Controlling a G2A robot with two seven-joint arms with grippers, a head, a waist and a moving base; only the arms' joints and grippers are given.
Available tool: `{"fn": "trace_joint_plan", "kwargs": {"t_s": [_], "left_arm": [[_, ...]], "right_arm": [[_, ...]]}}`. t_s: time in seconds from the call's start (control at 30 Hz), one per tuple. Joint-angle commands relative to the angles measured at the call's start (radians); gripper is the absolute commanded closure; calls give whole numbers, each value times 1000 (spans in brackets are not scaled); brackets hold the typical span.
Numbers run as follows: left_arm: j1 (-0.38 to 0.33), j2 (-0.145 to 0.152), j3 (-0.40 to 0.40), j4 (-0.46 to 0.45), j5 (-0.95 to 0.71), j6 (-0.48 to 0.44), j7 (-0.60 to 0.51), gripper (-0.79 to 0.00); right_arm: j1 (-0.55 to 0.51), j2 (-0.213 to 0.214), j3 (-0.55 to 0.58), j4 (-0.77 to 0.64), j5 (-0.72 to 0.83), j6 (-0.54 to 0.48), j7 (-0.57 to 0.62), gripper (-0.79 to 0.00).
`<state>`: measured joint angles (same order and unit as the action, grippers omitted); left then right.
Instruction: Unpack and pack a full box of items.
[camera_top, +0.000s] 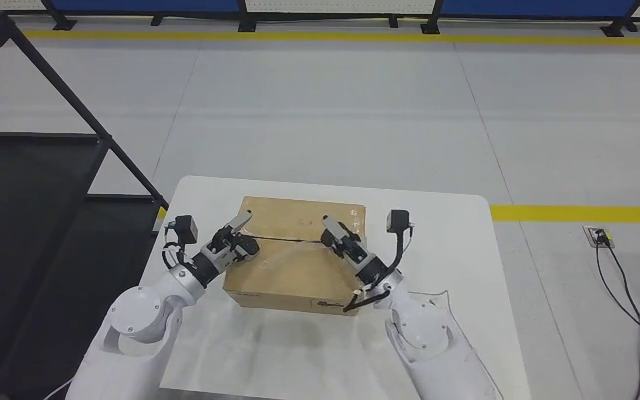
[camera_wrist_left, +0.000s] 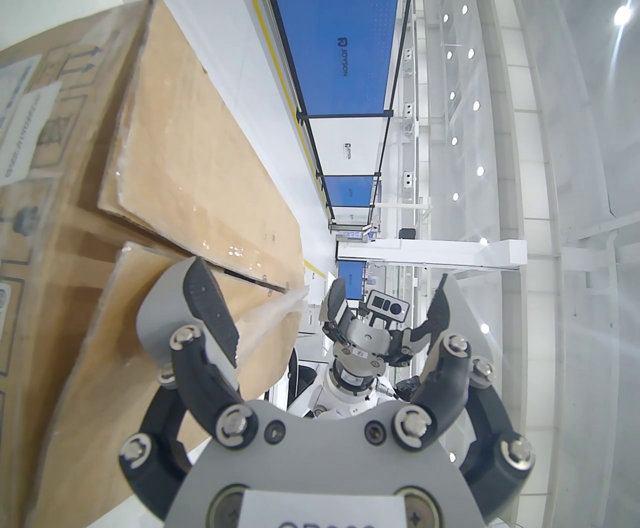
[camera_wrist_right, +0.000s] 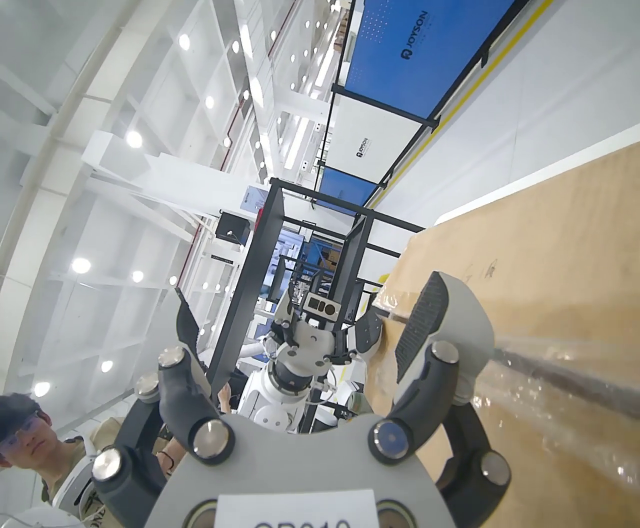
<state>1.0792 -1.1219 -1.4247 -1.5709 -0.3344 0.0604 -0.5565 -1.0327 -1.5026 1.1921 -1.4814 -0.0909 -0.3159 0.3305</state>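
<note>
Box (camera_top: 290, 275): a brown cardboard box, rectangular, sat flat and upright near the middle of the white table (camera_top: 440, 225).
Top flaps (camera_wrist_left: 200, 150): the 2 flaps were folded shut and met at 1 seam along the top, with a thin dark gap at 1 end.
Tape (camera_wrist_right: 550, 390): clear and wrinkled, it lay over the seam, and a loose end stuck out past the box edge.
Labels (camera_wrist_left: 30, 130): white paper labels and printed marks sat on 1 end wall.
</note>
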Motion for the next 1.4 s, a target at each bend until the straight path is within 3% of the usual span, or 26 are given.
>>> {"fn": "trace_joint_plan", "kwargs": {"t_s": [0.0, 0.23, 0.43, 1.37], "left_arm": [[0, 0, 0, 0, 0, 0, 0, -785], [3, 1, -11, -7, -6, -2, -3, -785], [9, 3, -32, -11, -21, -5, 1, -785], [33, 9, -96, 2, -66, -23, 15, -785]], "right_arm": [[-15, 5, 9, -24, -2, 23, 38, -785], [34, 5, -22, -23, -8, 226, 117, -785], [100, -2, -53, 29, 9, 309, 128, -785], [347, -61, -197, 295, 121, 333, 121, -785]]}}
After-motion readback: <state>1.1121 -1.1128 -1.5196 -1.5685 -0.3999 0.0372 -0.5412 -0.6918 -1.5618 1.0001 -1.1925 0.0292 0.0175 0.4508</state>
